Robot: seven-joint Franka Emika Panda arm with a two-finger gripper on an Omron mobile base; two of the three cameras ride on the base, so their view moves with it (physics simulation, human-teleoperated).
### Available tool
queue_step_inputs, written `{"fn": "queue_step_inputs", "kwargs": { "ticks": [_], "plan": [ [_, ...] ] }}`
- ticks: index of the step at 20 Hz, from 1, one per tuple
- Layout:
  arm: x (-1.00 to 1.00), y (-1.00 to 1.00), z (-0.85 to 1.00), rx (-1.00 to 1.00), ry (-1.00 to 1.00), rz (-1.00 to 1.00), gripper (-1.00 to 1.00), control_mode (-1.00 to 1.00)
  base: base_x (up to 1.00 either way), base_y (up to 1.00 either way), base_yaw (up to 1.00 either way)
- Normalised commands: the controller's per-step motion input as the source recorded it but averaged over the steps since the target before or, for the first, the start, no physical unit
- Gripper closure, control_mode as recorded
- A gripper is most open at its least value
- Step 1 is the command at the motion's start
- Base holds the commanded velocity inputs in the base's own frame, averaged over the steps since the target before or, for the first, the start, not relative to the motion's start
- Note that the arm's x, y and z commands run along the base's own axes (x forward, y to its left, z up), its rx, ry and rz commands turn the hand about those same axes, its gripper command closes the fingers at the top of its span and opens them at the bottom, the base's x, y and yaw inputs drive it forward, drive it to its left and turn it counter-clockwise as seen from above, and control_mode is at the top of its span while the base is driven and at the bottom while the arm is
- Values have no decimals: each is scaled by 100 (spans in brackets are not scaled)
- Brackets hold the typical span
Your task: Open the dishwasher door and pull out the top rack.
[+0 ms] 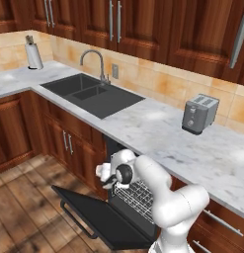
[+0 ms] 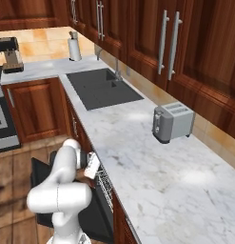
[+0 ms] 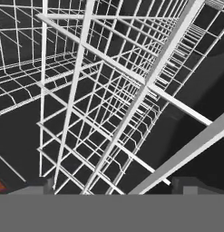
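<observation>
with the dishwasher door (image 1: 101, 217) partly down, the pincer (image 3: 111, 188) stood spread wide, empty, at the top rack (image 3: 109, 95), where its tips might have slipped between thin wires and closed on nothing.

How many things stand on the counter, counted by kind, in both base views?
Toaster: 1
Paper towel roll: 1
Coffee machine: 1
Total: 3

Toaster (image 1: 199, 113) on marble counter (image 1: 158, 129); sink (image 1: 91, 92); paper towel (image 1: 33, 55).
</observation>
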Motion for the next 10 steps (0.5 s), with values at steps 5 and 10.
{"fn": "queue_step_inputs", "kwargs": {
  "ticks": [5, 10],
  "plan": [
    [-34, -42, -69, 61, 11, 28, -100, -100, 0, 0, 0],
    [-87, 1, -100, 46, 1, 32, -100, -100, 0, 0, 0]
  ]
}}
